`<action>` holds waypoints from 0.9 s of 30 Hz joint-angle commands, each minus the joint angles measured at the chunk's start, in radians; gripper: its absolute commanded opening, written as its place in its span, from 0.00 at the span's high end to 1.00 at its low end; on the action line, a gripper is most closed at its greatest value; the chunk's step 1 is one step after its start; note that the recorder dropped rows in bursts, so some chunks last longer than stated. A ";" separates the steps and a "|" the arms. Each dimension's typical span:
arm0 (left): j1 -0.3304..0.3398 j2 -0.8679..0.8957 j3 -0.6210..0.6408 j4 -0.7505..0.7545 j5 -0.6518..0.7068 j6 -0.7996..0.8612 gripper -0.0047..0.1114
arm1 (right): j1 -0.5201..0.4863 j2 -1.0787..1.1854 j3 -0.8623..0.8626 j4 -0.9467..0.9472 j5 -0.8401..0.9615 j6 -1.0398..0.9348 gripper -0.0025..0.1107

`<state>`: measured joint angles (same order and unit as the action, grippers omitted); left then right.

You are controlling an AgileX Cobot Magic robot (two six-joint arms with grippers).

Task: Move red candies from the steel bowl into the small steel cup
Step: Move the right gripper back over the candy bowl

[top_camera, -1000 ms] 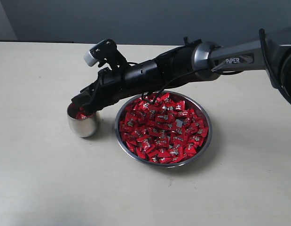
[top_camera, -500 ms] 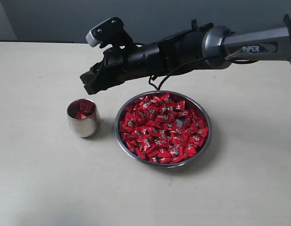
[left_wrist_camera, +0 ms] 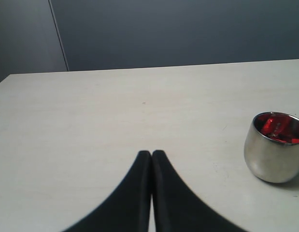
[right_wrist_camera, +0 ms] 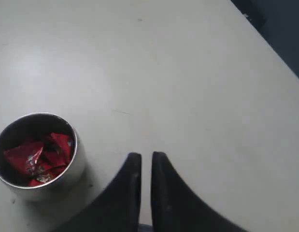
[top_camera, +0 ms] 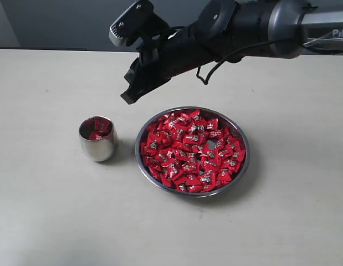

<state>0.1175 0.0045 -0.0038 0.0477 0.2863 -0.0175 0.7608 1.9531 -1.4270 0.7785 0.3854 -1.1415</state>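
Note:
The steel bowl (top_camera: 248, 153) sits on the table, heaped with red candies (top_camera: 190, 152). To its left stands the small steel cup (top_camera: 97, 147) with a few red candies (top_camera: 98, 128) inside. My right gripper (top_camera: 129, 98) hangs in the air above and behind the gap between cup and bowl. In the right wrist view its jaws (right_wrist_camera: 146, 155) stand a narrow slit apart with nothing between them, and the cup (right_wrist_camera: 69, 176) lies beside them. My left gripper (left_wrist_camera: 151, 153) is shut and empty over bare table, the cup (left_wrist_camera: 272, 162) off to one side. It does not show in the exterior view.
The pale tabletop (top_camera: 55, 221) runs wide on all sides of the cup and bowl. A dark wall (top_camera: 60, 22) lies behind the table's far edge. The right arm (top_camera: 243, 27) stretches in from the upper right, above the bowl's far side.
My right gripper has lifted out of the cup and swung up and to the right, towards the bowl. Its jaws have narrowed. The candies stay in the cup.

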 commanded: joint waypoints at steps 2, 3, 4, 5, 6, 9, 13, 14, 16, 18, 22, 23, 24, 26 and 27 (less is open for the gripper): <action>0.001 -0.004 0.004 -0.003 -0.002 -0.002 0.96 | -0.066 -0.056 -0.005 -0.112 0.118 0.115 0.96; 0.001 -0.004 0.004 -0.003 -0.002 -0.002 0.96 | -0.099 -0.063 -0.005 -0.142 0.157 0.155 0.96; 0.001 -0.004 0.004 -0.003 -0.002 -0.002 0.96 | -0.142 -0.067 -0.005 -0.186 0.209 0.205 0.96; 0.001 -0.004 0.004 -0.003 -0.002 -0.002 0.96 | -0.177 -0.071 -0.005 -0.219 0.257 0.234 0.96; 0.001 -0.004 0.004 -0.003 -0.002 -0.002 0.96 | -0.227 -0.075 -0.005 -0.246 0.315 0.256 0.96; 0.001 -0.004 0.004 -0.003 -0.002 -0.002 0.96 | -0.357 -0.076 -0.005 -0.258 0.458 0.260 0.96; 0.001 -0.004 0.004 -0.003 -0.002 -0.002 0.96 | -0.443 -0.076 -0.005 -0.293 0.571 0.260 0.96; 0.001 -0.004 0.004 -0.003 -0.002 -0.002 0.96 | -0.447 -0.076 -0.005 -0.309 0.581 0.260 0.96; 0.001 -0.004 0.004 -0.003 -0.002 -0.002 0.96 | -0.451 -0.072 -0.005 -0.321 0.587 0.260 0.96; 0.001 -0.004 0.004 -0.003 -0.002 -0.002 0.96 | -0.446 -0.061 -0.005 -0.318 0.596 0.260 0.96; 0.001 -0.004 0.004 -0.003 -0.002 -0.002 0.96 | -0.406 -0.022 -0.003 -0.329 0.603 0.260 0.96; 0.001 -0.004 0.004 -0.003 -0.002 -0.002 0.96 | -0.391 -0.011 -0.003 -0.329 0.603 0.260 0.96; 0.001 -0.004 0.004 -0.003 -0.002 -0.002 0.96 | -0.378 -0.002 -0.003 -0.329 0.603 0.260 0.96; 0.001 -0.004 0.004 -0.003 -0.002 -0.002 0.96 | -0.337 0.019 -0.003 -0.349 0.588 0.260 0.96; 0.001 -0.004 0.004 -0.003 -0.002 -0.002 0.96 | -0.320 0.028 -0.003 -0.369 0.578 0.260 0.96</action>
<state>0.1175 0.0045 -0.0038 0.0477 0.2863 -0.0175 0.3957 1.9593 -1.4270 0.4461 0.9759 -0.8799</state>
